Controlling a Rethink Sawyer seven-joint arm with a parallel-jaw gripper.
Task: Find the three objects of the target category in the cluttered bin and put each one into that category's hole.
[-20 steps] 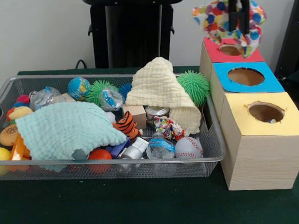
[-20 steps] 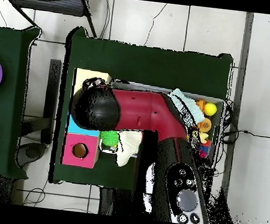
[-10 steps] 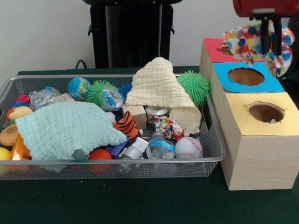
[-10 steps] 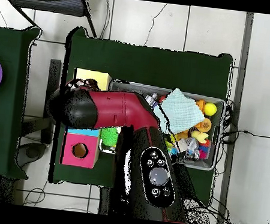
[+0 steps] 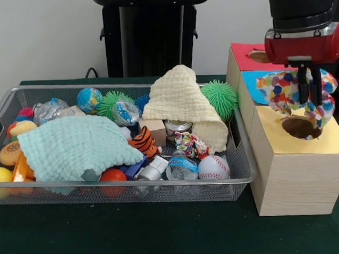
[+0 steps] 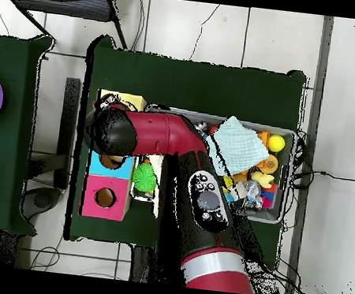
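My gripper point(image 5: 307, 101) is shut on a polka-dot cloth point(image 5: 282, 94) that hangs just above the round hole point(image 5: 300, 128) of the yellow-topped box point(image 5: 305, 146). Behind it stand the blue-topped box point(image 5: 256, 78) and the red-topped box point(image 5: 251, 56). A cream cloth point(image 5: 182, 101) and a mint cloth point(image 5: 74, 145) lie in the wire bin point(image 5: 132, 185). In the overhead view the arm's head point(image 6: 113, 130) covers the gripper, between the yellow box point(image 6: 125, 100) and the blue box point(image 6: 103, 166); the mint cloth point(image 6: 240, 145) shows in the bin point(image 6: 290, 178).
The bin also holds a baseball point(image 5: 213, 167), a striped tiger toy point(image 5: 143, 142), a water bottle point(image 5: 181, 166), green spiky balls point(image 5: 219, 96), a globe ball point(image 5: 89, 99) and toy food at the left. A black stand point(image 5: 146, 35) rises behind the bin.
The gripper has carried the polka-dot cloth from over the red box, past the blue box, to above the yellow box's hole, and it hangs lower.
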